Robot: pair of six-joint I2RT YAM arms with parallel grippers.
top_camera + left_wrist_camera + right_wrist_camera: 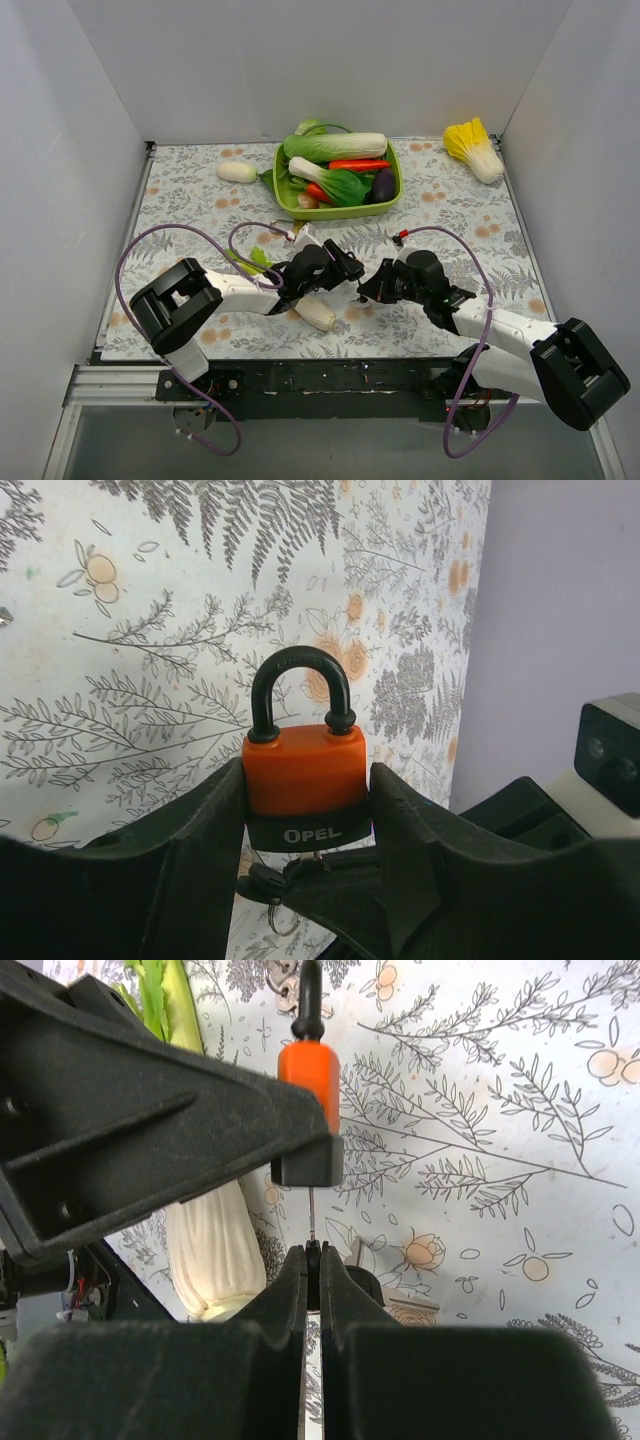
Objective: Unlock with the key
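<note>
A small orange padlock (pixel 303 770) with a black shackle and a black "OPEL" base stands upright between my left gripper's (pixel 308 780) fingers, which are shut on its sides. In the right wrist view the padlock (pixel 311 1070) hangs just ahead of my right gripper (pixel 313 1256). That gripper is shut on the black head of the key (pixel 312 1218), whose thin blade runs up into the padlock's base. A second key (pixel 420 1307) on the same ring dangles beside it. In the left wrist view the key bunch (pixel 262 883) shows under the padlock. In the top view both grippers, left (pixel 345 266) and right (pixel 371 289), meet at mid-table.
A green basket (pixel 283 196) of vegetables stands at the back centre. A white radish (pixel 237 171) lies to its left, a yellow cabbage (pixel 473 148) at the back right. A white vegetable (pixel 316 313) lies under the left arm, near a green leaf (pixel 256 258). Grey walls enclose the table.
</note>
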